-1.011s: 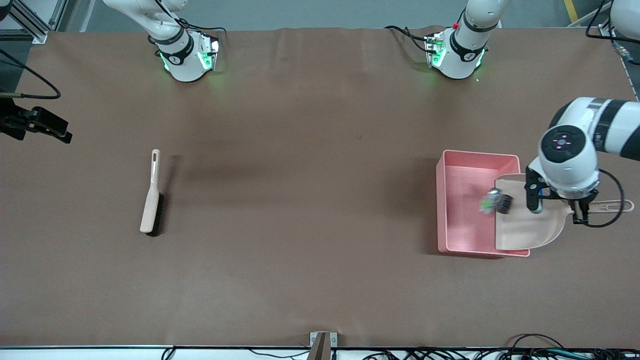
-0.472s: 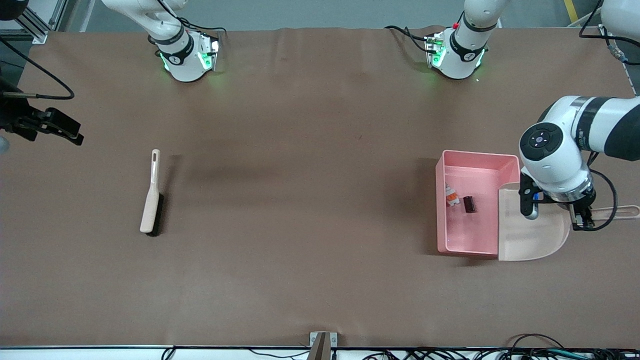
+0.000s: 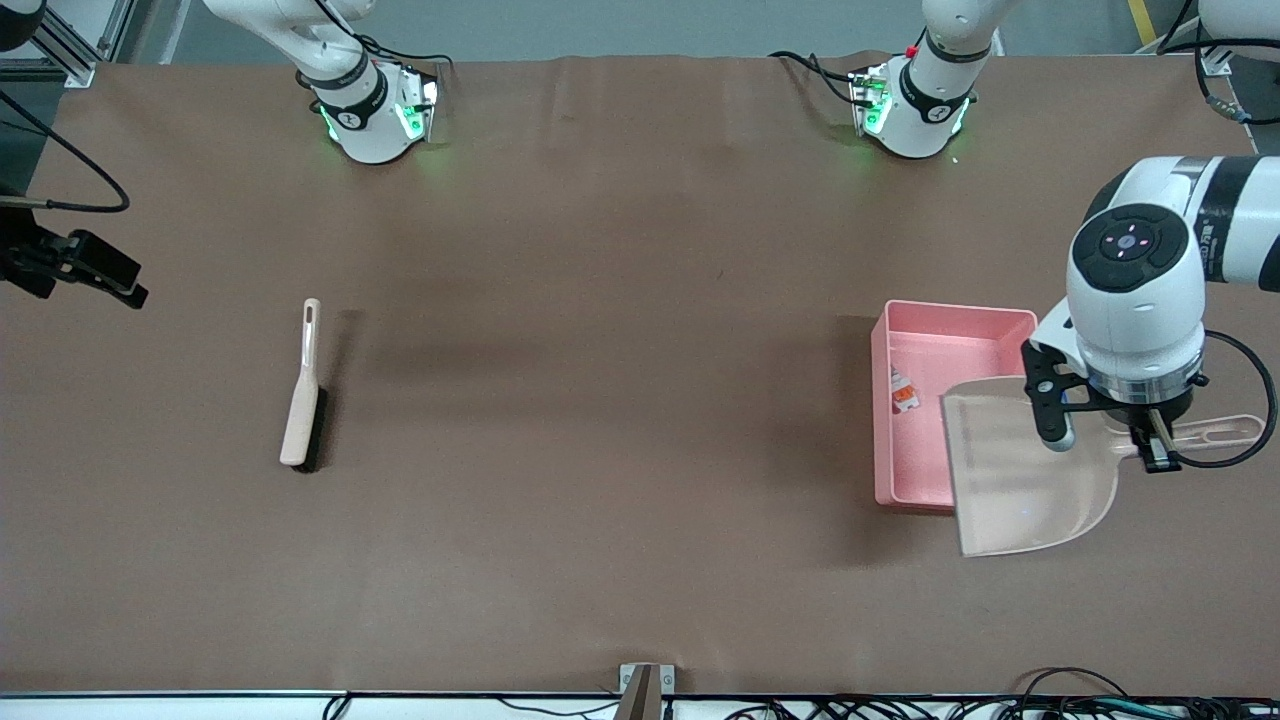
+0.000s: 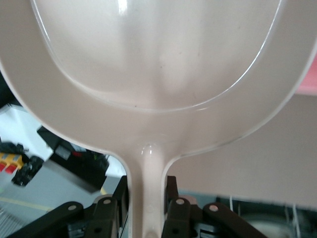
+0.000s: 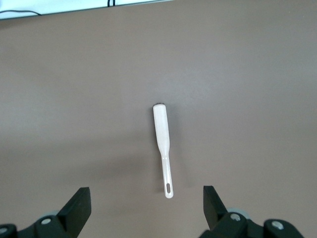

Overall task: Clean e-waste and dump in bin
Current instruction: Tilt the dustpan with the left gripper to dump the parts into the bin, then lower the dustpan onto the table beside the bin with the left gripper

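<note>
One piece of e-waste [image 3: 903,390], white-grey with orange marks, lies in the pink bin [image 3: 955,312] against the wall toward the right arm's end. My left gripper [image 3: 1150,440] [image 4: 143,218] is shut on the handle of the beige dustpan [image 3: 1025,480] [image 4: 158,74]. The pan hangs in the air, partly over the bin's corner nearest the front camera, and covers part of the bin's floor. My right gripper [image 3: 105,272] [image 5: 146,206] hangs open and holds nothing, high over the table's edge at the right arm's end.
A long beige brush [image 3: 303,395] [image 5: 162,144] with black bristles lies flat on the brown table toward the right arm's end. Both arm bases [image 3: 370,110] stand along the table's edge farthest from the front camera.
The tilted dustpan dropped two pieces into the bin, then levelled out and moved toward the front camera, now covering the dark piece. The right gripper drifted slightly.
</note>
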`<state>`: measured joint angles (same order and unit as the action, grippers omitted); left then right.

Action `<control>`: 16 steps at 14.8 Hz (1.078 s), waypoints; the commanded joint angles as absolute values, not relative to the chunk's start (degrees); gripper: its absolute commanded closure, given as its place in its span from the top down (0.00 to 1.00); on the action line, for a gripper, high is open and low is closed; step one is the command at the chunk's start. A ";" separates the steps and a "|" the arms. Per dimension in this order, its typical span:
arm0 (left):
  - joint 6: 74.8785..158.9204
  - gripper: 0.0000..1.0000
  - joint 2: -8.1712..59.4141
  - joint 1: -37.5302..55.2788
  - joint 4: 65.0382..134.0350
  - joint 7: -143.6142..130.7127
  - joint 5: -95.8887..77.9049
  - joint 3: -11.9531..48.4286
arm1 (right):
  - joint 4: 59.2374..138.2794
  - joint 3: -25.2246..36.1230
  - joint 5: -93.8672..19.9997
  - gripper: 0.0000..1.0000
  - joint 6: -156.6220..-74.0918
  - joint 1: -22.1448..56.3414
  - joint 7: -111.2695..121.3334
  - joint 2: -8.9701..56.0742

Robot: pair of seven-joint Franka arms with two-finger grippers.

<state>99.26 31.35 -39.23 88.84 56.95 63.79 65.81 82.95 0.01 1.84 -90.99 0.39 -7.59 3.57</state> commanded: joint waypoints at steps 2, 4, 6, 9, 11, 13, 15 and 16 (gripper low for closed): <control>98.09 0.00 31.55 -34.03 86.49 48.37 55.40 65.48 | 84.55 0.00 -0.69 1.00 -92.55 -0.79 -8.09 2.55; 98.09 0.00 31.81 -30.51 86.40 43.79 52.39 65.39 | 84.55 -0.26 -0.70 1.00 -91.76 -0.62 -7.48 2.37; 98.09 0.00 33.82 -26.39 86.48 38.35 51.77 65.30 | 84.29 -0.26 -0.44 1.00 -91.67 -0.53 -7.21 2.37; 98.09 0.00 39.35 -19.37 86.75 29.22 52.20 65.22 | 84.29 -0.35 -0.09 1.00 -91.50 -0.44 -7.21 2.46; 98.09 0.00 39.99 -13.83 86.66 27.25 52.65 61.90 | 84.29 -0.35 0.00 1.00 -91.49 -0.44 -7.21 2.55; 98.17 0.01 40.60 -8.20 86.92 27.77 52.21 57.15 | 84.29 -0.35 0.00 1.00 -90.88 -0.61 -7.21 2.55; 98.17 0.01 41.22 -5.89 86.75 30.39 52.03 55.03 | 84.11 -0.26 0.00 1.00 -88.69 -0.62 -7.21 2.55; 98.17 0.01 41.83 -5.80 86.84 32.50 51.77 54.93 | 84.11 -0.26 0.09 1.00 -88.42 -0.62 -7.21 2.55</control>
<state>98.91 41.54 -6.03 88.16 28.28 52.06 55.50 83.27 0.04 0.38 -89.41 -0.04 -7.52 3.55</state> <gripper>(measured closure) 0.670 0.000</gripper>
